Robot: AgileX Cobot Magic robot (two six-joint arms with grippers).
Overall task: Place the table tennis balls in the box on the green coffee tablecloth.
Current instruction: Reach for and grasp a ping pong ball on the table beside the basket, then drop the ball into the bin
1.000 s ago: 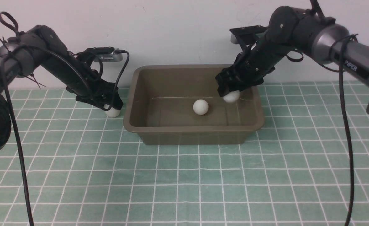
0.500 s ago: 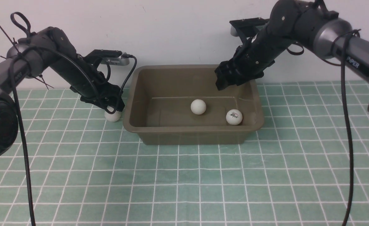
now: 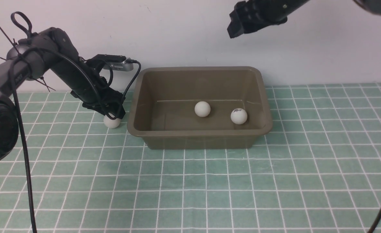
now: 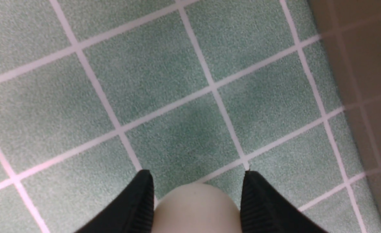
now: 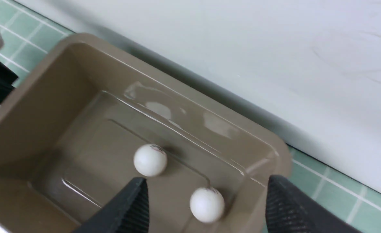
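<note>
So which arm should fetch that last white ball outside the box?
Probably the left: its gripper already has the ball between its fingers, beside the box. The right gripper hangs high, farther away.

The left arm [image 3: 61, 55] reaches in from the left, sloping down to its wrist, and there's the left gripper [image 4: 197, 200] low down, fingertips pointing downward, one finger on each side of a ball and closed right onto it! Over on the other side, the right arm [image 3: 274, 11] is up high, partly out of the front view, slanting down toward the middle, and the right gripper [image 5: 207, 202] hangs with its fingers spread wide, nothing between them.
</note>
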